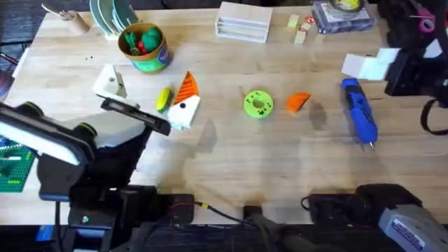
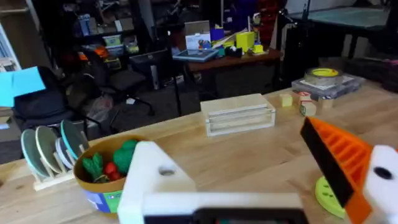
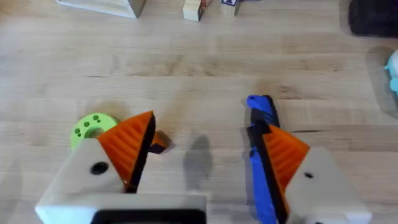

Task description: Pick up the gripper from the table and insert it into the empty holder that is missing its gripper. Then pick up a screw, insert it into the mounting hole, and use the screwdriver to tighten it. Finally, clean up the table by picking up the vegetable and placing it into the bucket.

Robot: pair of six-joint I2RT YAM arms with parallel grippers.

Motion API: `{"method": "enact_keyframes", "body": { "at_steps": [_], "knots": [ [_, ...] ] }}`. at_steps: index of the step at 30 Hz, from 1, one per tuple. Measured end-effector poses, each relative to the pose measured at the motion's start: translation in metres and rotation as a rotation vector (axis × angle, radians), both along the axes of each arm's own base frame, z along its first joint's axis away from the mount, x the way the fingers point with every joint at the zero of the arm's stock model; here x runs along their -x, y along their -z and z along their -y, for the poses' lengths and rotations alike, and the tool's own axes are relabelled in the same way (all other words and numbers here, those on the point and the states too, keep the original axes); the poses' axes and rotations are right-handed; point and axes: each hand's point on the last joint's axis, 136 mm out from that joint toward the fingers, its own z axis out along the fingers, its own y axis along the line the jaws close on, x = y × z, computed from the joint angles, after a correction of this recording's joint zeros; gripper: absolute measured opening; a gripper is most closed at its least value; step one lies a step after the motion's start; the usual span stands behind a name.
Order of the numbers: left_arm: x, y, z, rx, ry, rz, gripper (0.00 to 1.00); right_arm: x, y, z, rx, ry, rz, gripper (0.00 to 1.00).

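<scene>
The loose orange gripper (image 1: 299,101) lies on the table (image 1: 231,157) right of a flat green disc (image 1: 257,103). My left gripper (image 1: 148,94) stands open: one white holder (image 1: 112,82) (image 2: 155,180) is bare, the other finger (image 1: 185,105) (image 2: 339,155) carries an orange pad. The yellow vegetable (image 1: 163,98) lies on the table between them. The green bucket (image 1: 143,45) (image 2: 106,177) stands just beyond. My right gripper (image 1: 374,63) (image 3: 208,134) hangs open above the blue screwdriver (image 1: 359,110) (image 3: 261,155). I cannot make out a screw.
Inside the bucket are green and red toys. A plate rack (image 1: 112,17) stands at the back left, a clear box (image 1: 243,22) at the back middle, small blocks (image 1: 301,29) and a tape roll on a case (image 1: 343,14) at the back right.
</scene>
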Motion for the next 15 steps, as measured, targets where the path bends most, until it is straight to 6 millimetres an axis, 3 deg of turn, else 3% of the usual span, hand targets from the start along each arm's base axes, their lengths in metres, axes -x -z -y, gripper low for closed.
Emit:
{"method": "enact_keyframes", "body": {
  "at_steps": [10, 15],
  "knots": [
    [-0.001, 0.037, 0.005, -0.005, 0.033, -0.031, 0.993, 0.0, 0.0, 0.0, 0.0, 0.0, 0.0, 0.991],
    [-0.001, 0.038, 0.005, -0.005, 0.033, -0.035, 0.993, 0.0, 0.0, 0.0, 0.0, 0.0, 0.0, 0.991]
  ]
}}
